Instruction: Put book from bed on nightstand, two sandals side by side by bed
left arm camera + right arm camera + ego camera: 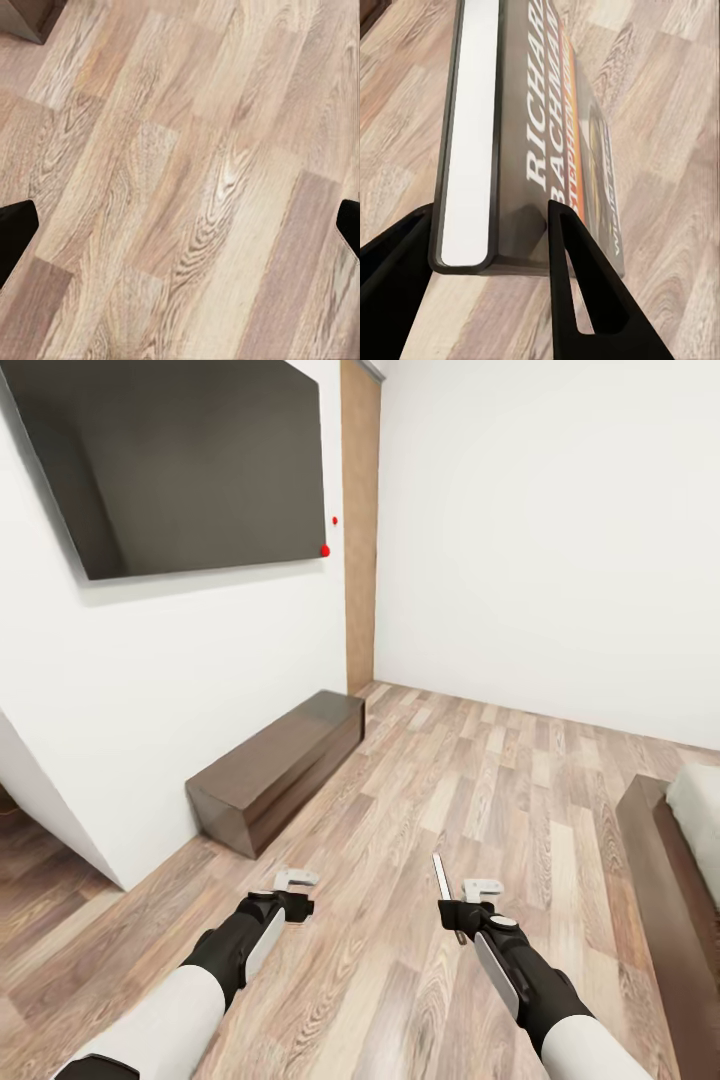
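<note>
One plank floor (480, 810), one dark screen (180, 460), one bench (280, 765) by the wall, one bed (690, 830) corner at right, two hands: left hand (296, 880) spread, right hand (455, 905) pinching one book (510, 127) upright above the floor.

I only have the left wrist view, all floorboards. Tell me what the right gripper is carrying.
Observer: The right gripper is shut on the book, one finger on each side of it.
Operator: Give me the cover, so I know it's the right one.
Observer: Dark cover with white lettering and an orange band, white page edges showing.
Operator: Now tell me where the bed is.
Observer: In the head view, the bed sits at the right edge, a dark wooden frame with a pale mattress corner on it.
Operator: Report what's ahead of me.
Observer: A long dark bench against the white wall, under a dark wall screen.
</note>
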Robot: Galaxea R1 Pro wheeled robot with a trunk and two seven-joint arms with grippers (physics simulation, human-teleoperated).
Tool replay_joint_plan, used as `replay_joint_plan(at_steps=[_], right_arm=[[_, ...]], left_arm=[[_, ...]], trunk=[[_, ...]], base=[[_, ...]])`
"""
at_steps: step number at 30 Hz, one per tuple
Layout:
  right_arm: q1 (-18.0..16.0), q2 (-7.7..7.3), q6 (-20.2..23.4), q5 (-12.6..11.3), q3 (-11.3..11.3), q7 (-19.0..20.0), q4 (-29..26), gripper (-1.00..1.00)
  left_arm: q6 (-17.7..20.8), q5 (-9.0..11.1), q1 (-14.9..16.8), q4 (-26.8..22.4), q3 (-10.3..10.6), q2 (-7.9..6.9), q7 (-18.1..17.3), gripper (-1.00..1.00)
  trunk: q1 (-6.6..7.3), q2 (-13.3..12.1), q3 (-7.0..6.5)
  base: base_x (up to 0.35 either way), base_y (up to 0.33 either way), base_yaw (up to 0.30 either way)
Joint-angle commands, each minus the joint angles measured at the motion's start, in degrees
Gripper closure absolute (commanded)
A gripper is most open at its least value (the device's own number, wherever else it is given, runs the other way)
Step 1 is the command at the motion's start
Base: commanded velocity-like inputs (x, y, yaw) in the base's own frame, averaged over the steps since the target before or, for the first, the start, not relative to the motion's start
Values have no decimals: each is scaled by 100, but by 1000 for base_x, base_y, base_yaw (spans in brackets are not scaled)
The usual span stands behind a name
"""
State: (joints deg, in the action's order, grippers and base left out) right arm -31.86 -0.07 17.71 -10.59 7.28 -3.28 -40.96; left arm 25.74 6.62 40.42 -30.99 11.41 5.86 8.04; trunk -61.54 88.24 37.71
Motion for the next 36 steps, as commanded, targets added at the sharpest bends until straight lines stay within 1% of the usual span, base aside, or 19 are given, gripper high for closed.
replay_joint_plan(at_steps=[1, 36], right_arm=[[-4, -2, 32, -57, 19, -34, -12, 100], [-4, -2, 39, -57, 24, -39, -11, 100]], left_arm=[[28, 59, 1, -12, 36, -6, 49, -100], [28, 68, 1, -12, 54, -6, 49, -100]], trunk=[[-3, 3, 3], [-3, 3, -16]], base=[[338, 88, -286], [338, 88, -286]])
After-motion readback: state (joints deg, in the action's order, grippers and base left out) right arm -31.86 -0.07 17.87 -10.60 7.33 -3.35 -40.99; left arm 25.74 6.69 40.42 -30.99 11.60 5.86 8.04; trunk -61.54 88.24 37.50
